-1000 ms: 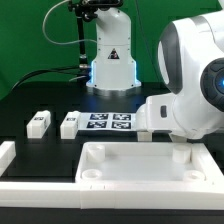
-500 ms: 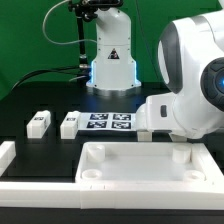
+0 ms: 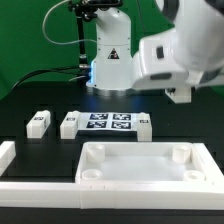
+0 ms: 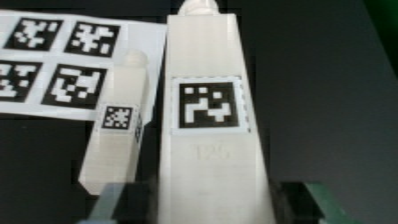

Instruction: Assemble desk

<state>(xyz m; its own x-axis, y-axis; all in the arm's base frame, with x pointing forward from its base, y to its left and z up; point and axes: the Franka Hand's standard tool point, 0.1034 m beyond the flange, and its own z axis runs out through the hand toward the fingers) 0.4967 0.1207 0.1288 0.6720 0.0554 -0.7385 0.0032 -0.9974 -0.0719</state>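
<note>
1. My gripper (image 4: 210, 203) is clamped on a leg (image 4: 205, 105), whose long axis runs straight out from my grip.
2. The desk top (image 3: 135, 166) lies below me. Its corner socket (image 3: 180, 154) sits almost under the leg, so I judge the way is down.

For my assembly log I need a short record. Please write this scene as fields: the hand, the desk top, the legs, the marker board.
hand: closed on one leg, up off the table
held leg: long white block with a tag
desk top: lies rim up at the front, no leg standing in it
loose legs: three, lying flat; two at the exterior view's left of the marker board, one at its right
marker board: flat on the table
</note>
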